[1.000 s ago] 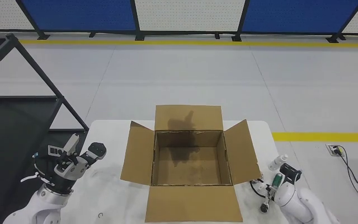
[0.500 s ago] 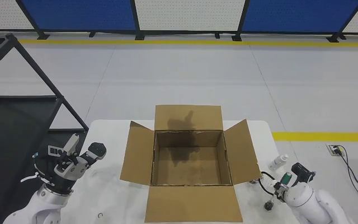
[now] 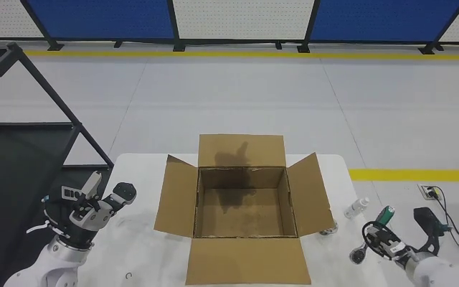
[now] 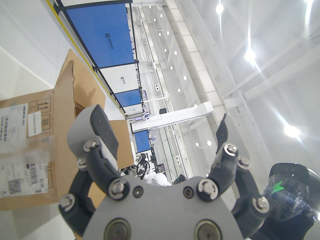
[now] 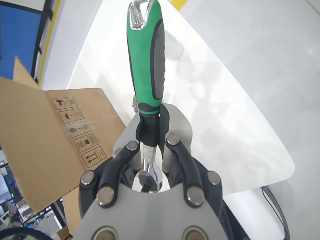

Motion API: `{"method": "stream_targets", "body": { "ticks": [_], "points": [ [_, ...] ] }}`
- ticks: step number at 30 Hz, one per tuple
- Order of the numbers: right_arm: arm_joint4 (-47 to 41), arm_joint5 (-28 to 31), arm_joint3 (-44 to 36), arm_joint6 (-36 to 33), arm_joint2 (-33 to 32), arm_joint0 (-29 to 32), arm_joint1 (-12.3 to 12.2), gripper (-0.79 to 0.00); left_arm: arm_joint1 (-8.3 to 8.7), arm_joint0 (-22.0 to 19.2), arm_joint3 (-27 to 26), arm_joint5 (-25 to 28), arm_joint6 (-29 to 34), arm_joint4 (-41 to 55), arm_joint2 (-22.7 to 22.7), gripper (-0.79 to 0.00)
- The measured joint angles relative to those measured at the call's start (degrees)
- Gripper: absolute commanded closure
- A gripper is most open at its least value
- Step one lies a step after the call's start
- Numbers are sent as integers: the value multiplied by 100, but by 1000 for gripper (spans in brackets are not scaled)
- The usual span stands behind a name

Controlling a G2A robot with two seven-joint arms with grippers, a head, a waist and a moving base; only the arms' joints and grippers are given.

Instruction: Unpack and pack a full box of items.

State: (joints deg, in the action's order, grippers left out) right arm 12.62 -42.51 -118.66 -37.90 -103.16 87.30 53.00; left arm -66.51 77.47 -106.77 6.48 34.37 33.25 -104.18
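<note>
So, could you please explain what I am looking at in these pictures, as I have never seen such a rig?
It is a robot with two arms, each ending in a two-fingered gripper, at a white table. The top picture looks down from a camera above the arms; the other two come from cameras on the wrists. On the table stands an open cardboard box, flaps spread, with nothing inside. A small white bottle sits to its right. The left gripper is open, holds nothing and points up at the ceiling. The right gripper is shut on a green-handled ratchet, near the table's right side.
</note>
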Motion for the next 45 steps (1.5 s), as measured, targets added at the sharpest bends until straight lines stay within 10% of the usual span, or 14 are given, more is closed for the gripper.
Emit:
{"method": "stream_targets", "body": {
  "ticks": [21,38,45],
  "points": [
    [-146,923,-528,271,-36,-52,28,0,3,135,-147,10,-28,-54,26,-785],
    [2111,1497,-1599,-1319,1786,-2350,-186,0,-3,729,-310,246,-196,137,-257,-785],
    [2082,1490,-1599,-1315,1757,-2341,-186,0,-3,727,-309,243,-195,134,-255,-785]
  ]
}}
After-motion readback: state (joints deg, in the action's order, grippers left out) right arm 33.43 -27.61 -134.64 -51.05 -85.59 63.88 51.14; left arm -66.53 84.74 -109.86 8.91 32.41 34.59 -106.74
